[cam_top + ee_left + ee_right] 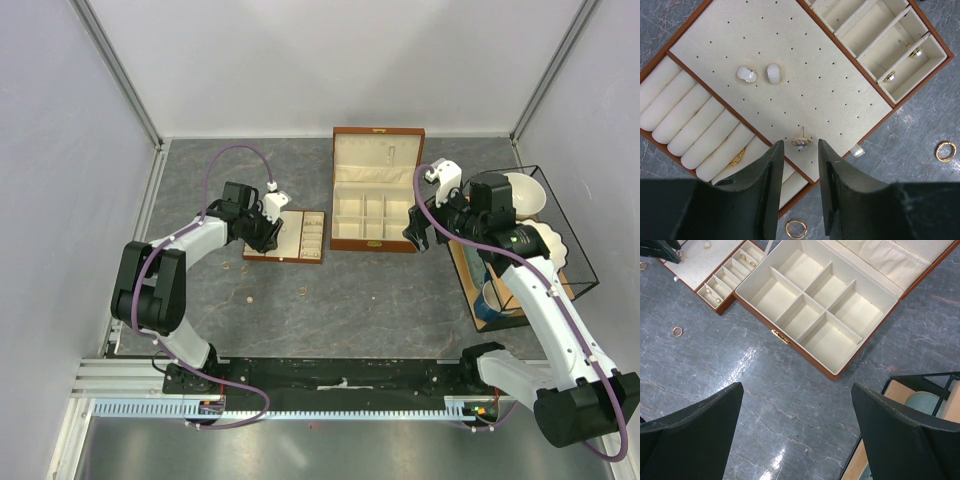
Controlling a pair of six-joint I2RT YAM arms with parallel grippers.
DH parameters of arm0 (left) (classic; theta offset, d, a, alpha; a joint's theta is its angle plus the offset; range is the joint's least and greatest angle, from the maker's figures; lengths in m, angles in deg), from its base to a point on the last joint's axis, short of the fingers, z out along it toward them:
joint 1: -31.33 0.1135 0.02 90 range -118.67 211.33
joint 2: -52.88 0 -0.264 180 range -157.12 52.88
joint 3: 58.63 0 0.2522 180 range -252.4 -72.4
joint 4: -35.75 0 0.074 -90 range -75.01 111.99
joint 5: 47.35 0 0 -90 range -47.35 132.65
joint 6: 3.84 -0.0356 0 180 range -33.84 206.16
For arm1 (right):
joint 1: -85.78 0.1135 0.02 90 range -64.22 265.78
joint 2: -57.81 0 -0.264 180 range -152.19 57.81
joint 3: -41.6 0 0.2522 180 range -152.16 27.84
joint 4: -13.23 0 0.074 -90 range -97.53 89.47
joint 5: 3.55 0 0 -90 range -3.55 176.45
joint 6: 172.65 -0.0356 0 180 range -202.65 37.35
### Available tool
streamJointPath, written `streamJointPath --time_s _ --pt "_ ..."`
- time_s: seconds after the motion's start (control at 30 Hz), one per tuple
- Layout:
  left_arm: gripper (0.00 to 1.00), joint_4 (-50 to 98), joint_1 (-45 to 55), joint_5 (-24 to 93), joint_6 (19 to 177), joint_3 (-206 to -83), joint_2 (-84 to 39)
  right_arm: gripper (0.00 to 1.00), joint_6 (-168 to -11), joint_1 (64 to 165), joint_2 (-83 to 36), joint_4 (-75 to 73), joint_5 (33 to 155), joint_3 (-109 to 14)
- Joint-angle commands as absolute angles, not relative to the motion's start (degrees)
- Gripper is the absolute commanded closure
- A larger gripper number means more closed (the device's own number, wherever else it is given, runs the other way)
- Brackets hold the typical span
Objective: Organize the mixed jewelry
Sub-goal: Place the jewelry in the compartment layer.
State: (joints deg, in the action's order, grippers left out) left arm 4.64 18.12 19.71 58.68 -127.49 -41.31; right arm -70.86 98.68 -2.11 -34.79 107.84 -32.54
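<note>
Progress looks about halfway, by my reading. In the tray (790,35) you have two white earrings (746,74) side by side on the dotted panel. A ring (736,157) is tucked among the rolls, and small gold pieces (915,52) sit in two of the narrow end slots. A stud (801,142) lies on the panel near its edge, its post pointing up. It sits right between the tips of your left gripper (800,150). Those jaws stand roughly a third open with a gap on either side of the stud, so they pinch nothing. Whether the stud is seated in a hole, you cannot tell.

Several pieces are left to sort, all loose on the table (905,145). A hoop (796,228) lies just off the tray's near corner and a loose ring (945,150) lies further out. A tiny silver piece (857,150) sits against or just beside the tray's rim.

The box (775,297) stands open beside the tray, and all six of its compartments are bare. Your right gripper (796,390) hangs over the table in front of the box, jaws wide and holding nothing.
</note>
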Motion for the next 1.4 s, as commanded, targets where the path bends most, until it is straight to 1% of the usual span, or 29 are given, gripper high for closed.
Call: streamJointPath --time_s 0.0,0.17,0.83,0.97,1.1,1.37 --pt "0.6 6.69 18.41 17.69 58.57 -128.29 -42.04 0.02 -71.23 98.7 -1.16 -32.78 109.04 -32.1" --pt "0.62 6.6 18.24 17.26 58.74 -128.65 -42.3 0.02 -71.23 98.7 -1.08 -32.78 108.87 -32.1" --pt "0.67 6.34 17.63 16.9 59.45 -129.88 -42.57 0.02 -71.05 98.7 -1.16 -32.52 108.69 -31.75" --pt "0.68 6.25 17.54 16.9 59.45 -130.05 -42.48 0.02 -71.14 98.7 -0.99 -32.61 108.69 -31.75" --pt "0.73 5.99 17.62 16.81 59.36 -130.05 -42.3 0.02 -71.05 98.7 -1.08 -32.61 108.69 -31.66" --pt "0.77 3.89 17.62 17.43 58.22 -131.02 -42.39 0.02 -70.96 98.7 -1.16 -32.43 108.69 -31.66"
